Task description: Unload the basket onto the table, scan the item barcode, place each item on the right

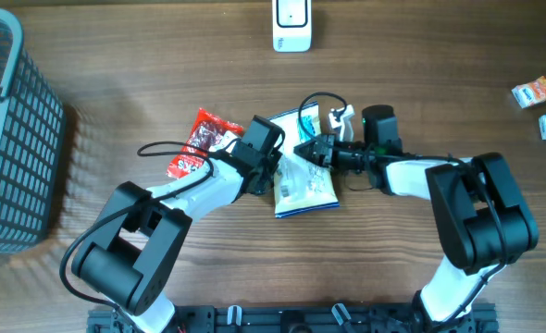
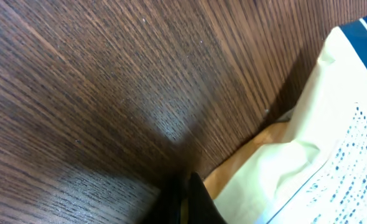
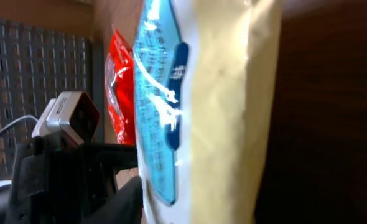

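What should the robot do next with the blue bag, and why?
Probably close the right gripper on the bag and lift it: the bag lies on the table, the left gripper at its other side, and the white device stands apart.

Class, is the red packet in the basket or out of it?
Out: the red packet lies on the table, apart from the basket.

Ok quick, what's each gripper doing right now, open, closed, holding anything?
Left gripper: closed, at the pouch's left edge; whether it grips it cannot be told.
Right gripper: at the pouch's top; open or closed cannot be told.
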{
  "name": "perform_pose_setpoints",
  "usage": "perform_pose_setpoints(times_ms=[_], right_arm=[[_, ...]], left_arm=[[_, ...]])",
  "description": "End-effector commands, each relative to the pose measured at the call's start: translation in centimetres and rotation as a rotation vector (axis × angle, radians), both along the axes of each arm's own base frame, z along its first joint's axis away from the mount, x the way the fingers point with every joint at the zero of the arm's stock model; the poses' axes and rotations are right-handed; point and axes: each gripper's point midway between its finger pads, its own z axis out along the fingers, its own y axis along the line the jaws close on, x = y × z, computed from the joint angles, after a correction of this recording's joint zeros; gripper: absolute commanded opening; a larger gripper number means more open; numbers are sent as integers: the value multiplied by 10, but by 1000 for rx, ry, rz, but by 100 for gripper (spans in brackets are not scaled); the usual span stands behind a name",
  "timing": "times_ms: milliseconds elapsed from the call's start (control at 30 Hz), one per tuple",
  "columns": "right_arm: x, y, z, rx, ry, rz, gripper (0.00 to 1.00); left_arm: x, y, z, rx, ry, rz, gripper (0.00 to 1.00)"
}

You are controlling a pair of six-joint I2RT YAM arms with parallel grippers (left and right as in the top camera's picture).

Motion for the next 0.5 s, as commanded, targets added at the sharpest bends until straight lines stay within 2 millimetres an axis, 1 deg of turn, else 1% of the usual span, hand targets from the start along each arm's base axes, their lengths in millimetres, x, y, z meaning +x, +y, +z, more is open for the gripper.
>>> perform_pose_setpoints(times_ms=[0,33,67,133,200,267,333,400,467], right_arm=[[-4,-3,0,32,-10,41,28],[-4,-3,0,33,-13,44,20],[-4,-3,0,33,-12,44,17],[-5,-3,0,33,-12,44,15],[-5,-3,0,33,-10,44,4],[-8,-2,1,47,3,55,4],[-10,1,8,80,-4,82,4],[-11,1,22,149,-16,110,4],[-7,-3,34,201,-35,120,4]], left_arm=[[-49,21,-53,102,187,-12,4],[-49,21,-53,102,187,-12,4],[-49,21,-53,102,187,-12,4],[-49,21,-53,102,187,-12,4],[-49,21,-53,102,187,-12,4],[-49,20,-52,95,190,-14,4],[-49,18,-50,71,197,-20,4],[-44,21,-40,44,187,-43,4],[-37,31,-28,44,164,-46,4]])
